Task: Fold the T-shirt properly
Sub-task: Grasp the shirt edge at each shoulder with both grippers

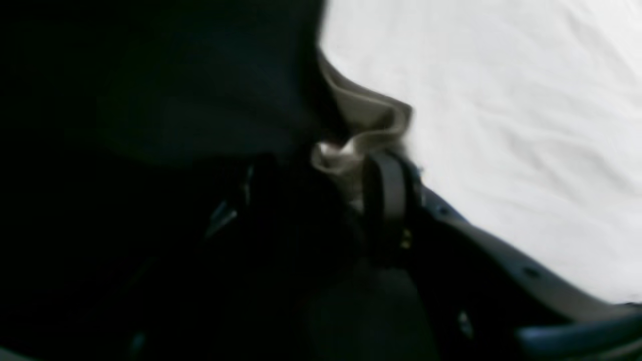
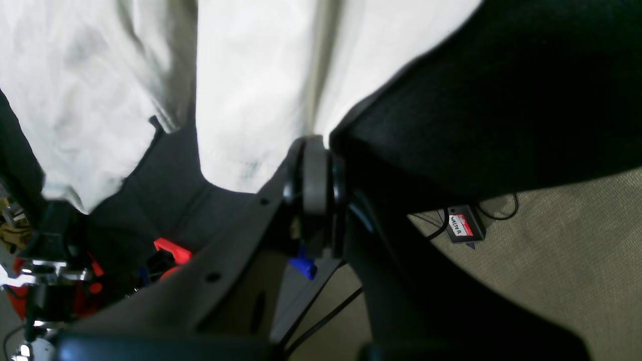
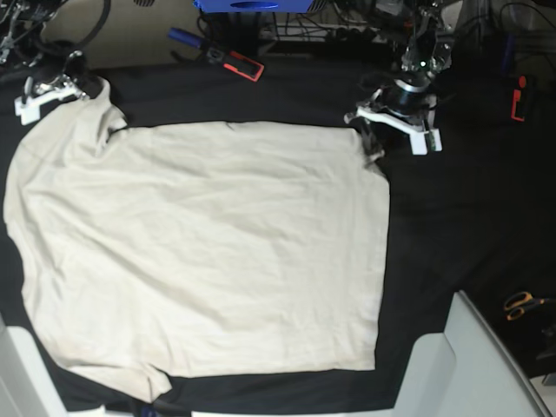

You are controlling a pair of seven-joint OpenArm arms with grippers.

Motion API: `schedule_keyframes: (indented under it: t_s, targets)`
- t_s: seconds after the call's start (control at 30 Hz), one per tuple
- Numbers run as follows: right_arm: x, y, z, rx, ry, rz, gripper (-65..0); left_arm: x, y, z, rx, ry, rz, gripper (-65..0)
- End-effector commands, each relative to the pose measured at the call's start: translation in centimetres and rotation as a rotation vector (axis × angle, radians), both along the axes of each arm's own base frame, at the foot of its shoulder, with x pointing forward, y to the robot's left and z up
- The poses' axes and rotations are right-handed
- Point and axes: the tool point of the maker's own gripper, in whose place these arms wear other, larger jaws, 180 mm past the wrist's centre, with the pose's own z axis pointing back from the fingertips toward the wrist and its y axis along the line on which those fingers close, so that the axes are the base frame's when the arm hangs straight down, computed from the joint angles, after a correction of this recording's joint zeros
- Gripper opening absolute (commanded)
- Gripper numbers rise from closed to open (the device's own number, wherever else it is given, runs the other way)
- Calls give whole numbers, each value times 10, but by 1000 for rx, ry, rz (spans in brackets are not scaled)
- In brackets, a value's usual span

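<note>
The cream T-shirt (image 3: 208,243) lies spread flat on the black tablecloth (image 3: 452,226), slightly wrinkled. My left gripper (image 3: 372,146) is at the shirt's far right corner. In the left wrist view its dark fingers (image 1: 386,195) are part open around a bunched fold of the shirt's edge (image 1: 366,125). My right gripper (image 3: 85,87) is at the shirt's far left corner. In the right wrist view its fingers (image 2: 315,175) are closed on the shirt's hem (image 2: 251,100), with cloth running into them. The neck label is not in view.
A red and black clamp (image 3: 241,65) and a blue object (image 3: 252,4) lie at the table's far edge. Orange scissors (image 3: 521,304) lie at the right. A grey-white structure (image 3: 460,365) stands at the near right corner. Cables and a labelled box (image 2: 464,225) lie on the floor.
</note>
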Motion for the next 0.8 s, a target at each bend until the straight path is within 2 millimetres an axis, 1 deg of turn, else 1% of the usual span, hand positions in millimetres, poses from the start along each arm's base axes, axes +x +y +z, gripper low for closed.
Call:
schedule_keyframes:
  t_s: [0.0, 0.13, 0.33, 0.4, 0.47, 0.53, 0.57, 0.63, 0.77]
  targets:
    - [5, -6, 5, -15, -23, 2, -648, -12, -5, -7, -19, 49, -14, -369]
    - [5, -6, 5, -14, -22, 5, -648, -1, -9, -2, -29, 26, -9, -369]
    - [5, -6, 5, -14, -22, 5, -648, -2, -9, -4, -28, 32, -8, -370]
    - [5, -6, 5, -16, -22, 6, -648, 2, -9, -2, -28, 23, -8, -382]
    - [6, -6, 5, -16, -24, 6, -648, 5, -8, -3, -27, 21, -7, -443]
    - [6, -6, 5, -16, -24, 6, -648, 6, -7, -2, -26, 19, -4, -536]
    - [6, -6, 5, -16, -24, 6, -648, 6, -7, -2, -26, 19, -4, -568]
    - [6, -6, 5, -16, -24, 6, -648, 12, -8, 1, -27, 6, -7, -607]
    - [6, -6, 5, -16, -24, 6, -648, 15, -8, 2, -27, 2, -8, -624]
